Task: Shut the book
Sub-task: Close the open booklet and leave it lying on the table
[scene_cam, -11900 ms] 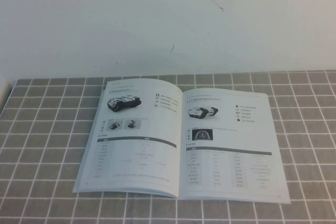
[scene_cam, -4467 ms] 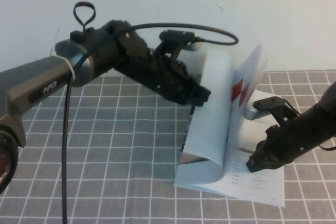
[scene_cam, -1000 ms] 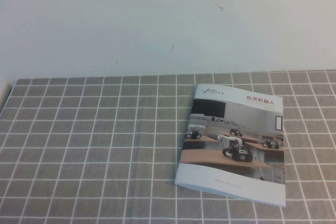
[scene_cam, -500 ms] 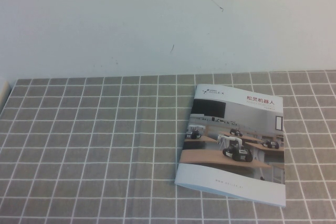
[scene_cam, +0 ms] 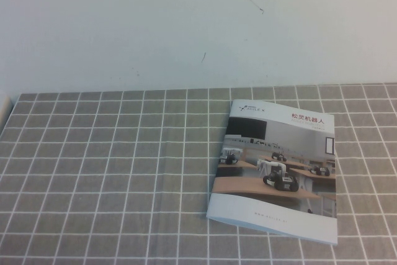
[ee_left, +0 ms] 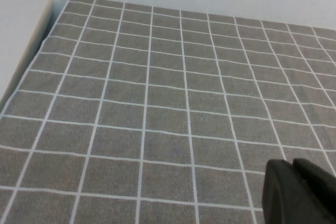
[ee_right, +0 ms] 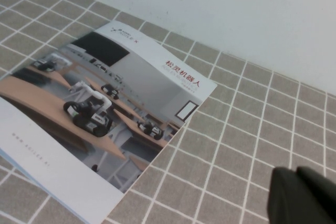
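Book (scene_cam: 274,169) lies shut on checked cloth (scene_cam: 93,172). L claw (ee_left: 292,165) over bare cloth, clenched. R claw (ee_right: 295,171) near book, clenched.

1 book (scene_cam: 276,169), 1 grid cloth (scene_cam: 111,172), 2 claws (ee_left: 292,169) (ee_right: 296,176)
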`<state>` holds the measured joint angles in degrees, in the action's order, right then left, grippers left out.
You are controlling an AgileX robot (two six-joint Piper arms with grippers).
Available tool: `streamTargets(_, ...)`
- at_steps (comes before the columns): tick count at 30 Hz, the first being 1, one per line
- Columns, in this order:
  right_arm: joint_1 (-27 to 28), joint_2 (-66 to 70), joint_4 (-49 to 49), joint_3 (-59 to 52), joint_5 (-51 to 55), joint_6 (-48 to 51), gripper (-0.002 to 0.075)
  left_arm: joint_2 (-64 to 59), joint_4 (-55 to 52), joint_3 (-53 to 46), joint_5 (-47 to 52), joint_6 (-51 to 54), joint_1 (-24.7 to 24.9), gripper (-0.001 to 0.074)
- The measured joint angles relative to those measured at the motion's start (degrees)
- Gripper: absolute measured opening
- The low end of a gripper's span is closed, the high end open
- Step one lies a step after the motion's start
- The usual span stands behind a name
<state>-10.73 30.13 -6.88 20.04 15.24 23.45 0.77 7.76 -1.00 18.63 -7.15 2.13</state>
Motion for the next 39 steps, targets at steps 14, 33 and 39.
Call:
streamTargets(14, 12.0, -20.8, 3.7, -13.5, -4.6, 2.4, -0.0003, 0.0, -0.3, 0.0, 0.1, 0.0, 0.0, -0.0004)
streamTargets(33, 14.9, -30.7, 8.6, -21.3, 4.9, -15.9, -0.0003, 0.0, -0.4, 0.1, 0.3, 0.1, 0.0, -0.0004)
streamTargets(39, 14.9, -30.7, 8.6, -21.3, 4.9, -16.2, -0.0003, 0.0, -0.4, 0.1, 0.3, 0.2, 0.0, -0.0004)
